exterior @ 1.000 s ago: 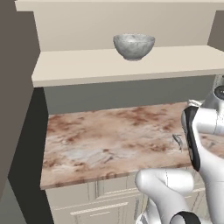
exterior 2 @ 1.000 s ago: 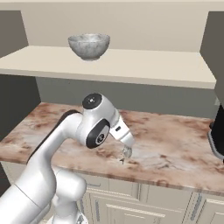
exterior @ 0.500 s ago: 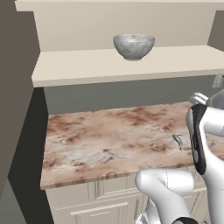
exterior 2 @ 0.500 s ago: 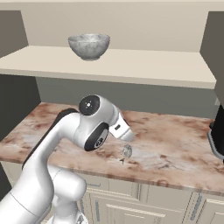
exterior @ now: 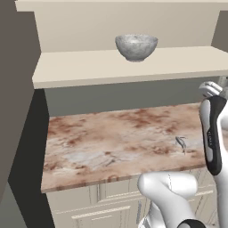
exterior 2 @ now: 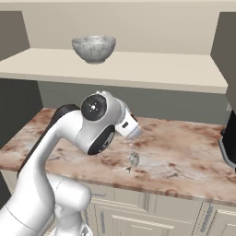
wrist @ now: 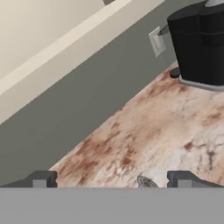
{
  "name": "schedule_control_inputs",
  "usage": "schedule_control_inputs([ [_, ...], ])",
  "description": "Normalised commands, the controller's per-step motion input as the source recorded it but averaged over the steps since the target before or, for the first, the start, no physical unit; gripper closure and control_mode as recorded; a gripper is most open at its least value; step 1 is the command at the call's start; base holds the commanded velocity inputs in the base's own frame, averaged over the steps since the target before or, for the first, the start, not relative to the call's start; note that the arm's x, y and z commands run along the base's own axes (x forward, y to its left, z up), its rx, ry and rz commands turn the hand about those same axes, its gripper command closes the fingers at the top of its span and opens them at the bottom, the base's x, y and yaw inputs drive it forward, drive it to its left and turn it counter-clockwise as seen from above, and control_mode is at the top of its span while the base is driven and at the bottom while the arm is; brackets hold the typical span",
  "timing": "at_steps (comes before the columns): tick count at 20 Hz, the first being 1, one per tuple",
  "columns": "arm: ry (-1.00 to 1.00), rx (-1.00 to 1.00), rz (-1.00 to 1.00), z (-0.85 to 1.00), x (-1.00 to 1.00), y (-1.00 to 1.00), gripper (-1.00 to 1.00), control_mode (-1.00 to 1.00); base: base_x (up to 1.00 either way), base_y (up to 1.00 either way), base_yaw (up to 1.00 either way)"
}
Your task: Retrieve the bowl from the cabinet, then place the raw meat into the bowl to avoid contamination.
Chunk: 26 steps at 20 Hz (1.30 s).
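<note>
Left base view: the bowl (exterior: 136, 46) was seen upright on the beige shelf (exterior: 124, 67) of the cabinet (exterior: 111, 26), untouched. Below it lay the reddish marble counter (exterior: 111, 142), with a small grey object (exterior: 181, 143) near its front right (possibly the raw meat, too small to tell). The arm (exterior: 211, 133) was seen rising at the right edge, well apart from the bowl.

Right base view: the bowl (exterior 2: 93, 48) was again seen at the left of the shelf (exterior 2: 138, 69), nothing near it. The arm's big joint (exterior 2: 99, 122) was held low over the counter (exterior 2: 175, 156), and the small grey object (exterior 2: 133, 159) lay just beyond the wrist. A dark appliance (exterior 2: 229, 143) was cut off at the right edge.

Hand view: the gripper (wrist: 109, 180) was seen with its two tips set wide apart and nothing between them, so it was judged spread and empty. The counter (wrist: 166, 127) and a grey wall (wrist: 87, 100) were looked at, with the black appliance (wrist: 199, 41) at upper right and a wall outlet (wrist: 156, 41) beside it. The small grey object (wrist: 146, 182) was just visible between the tips.

Progress was judged as barely begun: the bowl was not yet retrieved from the shelf, no meat was placed in it. Both steps were left to do.
</note>
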Motion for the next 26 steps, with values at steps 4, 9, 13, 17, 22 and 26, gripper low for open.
schedule_control_inputs([
  [4,-0.08,0.00,0.07,0.48,0.04,0.14,-1.00,-1.00,0.00,0.00,0.00],
  [9,-0.06,0.00,0.06,0.48,0.11,0.13,-1.00,-1.00,0.00,0.00,0.00],
  [13,-0.02,0.00,0.02,0.44,0.22,0.16,-1.00,-1.00,0.00,0.00,0.00],
  [17,-0.03,0.00,0.02,0.48,0.12,0.17,-1.00,-1.00,0.00,0.00,0.00],
  [22,-0.04,0.00,0.02,0.49,0.10,0.23,-1.00,-1.00,0.00,0.00,0.00],
  [26,-0.09,0.02,0.04,0.36,0.15,0.26,-1.00,-1.00,0.00,0.00,0.00],
])
